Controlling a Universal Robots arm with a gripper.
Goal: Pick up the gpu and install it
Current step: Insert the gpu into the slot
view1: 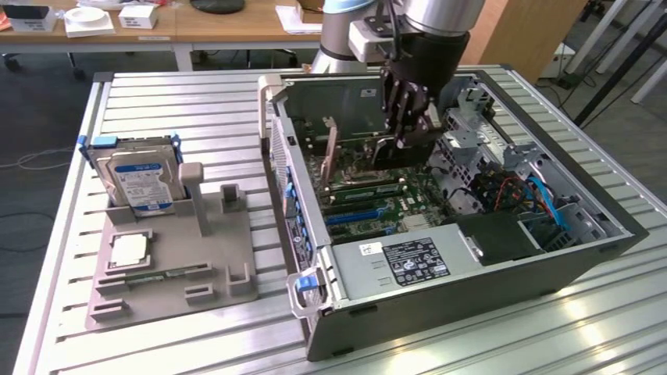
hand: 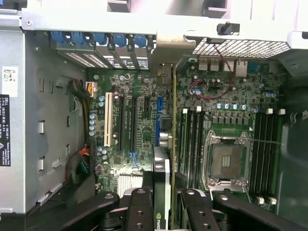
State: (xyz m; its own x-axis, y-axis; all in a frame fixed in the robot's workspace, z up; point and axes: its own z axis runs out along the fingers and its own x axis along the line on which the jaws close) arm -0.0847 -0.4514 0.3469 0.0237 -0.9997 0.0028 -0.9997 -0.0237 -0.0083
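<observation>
1. The arm comes down from the top of the exterior view, its wrist pointing almost straight down into the open computer case (view1: pixel 521 258) that lies on its side on the slatted metal table (view1: pixel 156 94).
2. The gripper (view1: pixel 401 144) hangs low inside the case, over the motherboard (hand: pixel 226 110), toward the back wall of the case.
3. Its black fingers (hand: pixel 139 207) stand one on each side of the gpu (hand: pixel 162 178) and pinch it between them.
4. The gpu stands on edge, seen edge-on in the wrist view as a thin dark strip with a thicker block at the gripped end (a green mark shows there, too small to read).
5. Its far end reaches a pale metal bracket at the case's rear slot openings, beside the row of blue tabs.
6. The card sits between the long expansion slots (hand: pixel 127 120) and the empty processor socket (hand: pixel 226 161); whether its lower edge is fully in a slot I cannot tell.
7. Well apart, at the exterior view's left, a grey holder (view1: pixel 167 266) on the table carries the silver hard drive (view1: pixel 136 176) with its blue-white label.
</observation>
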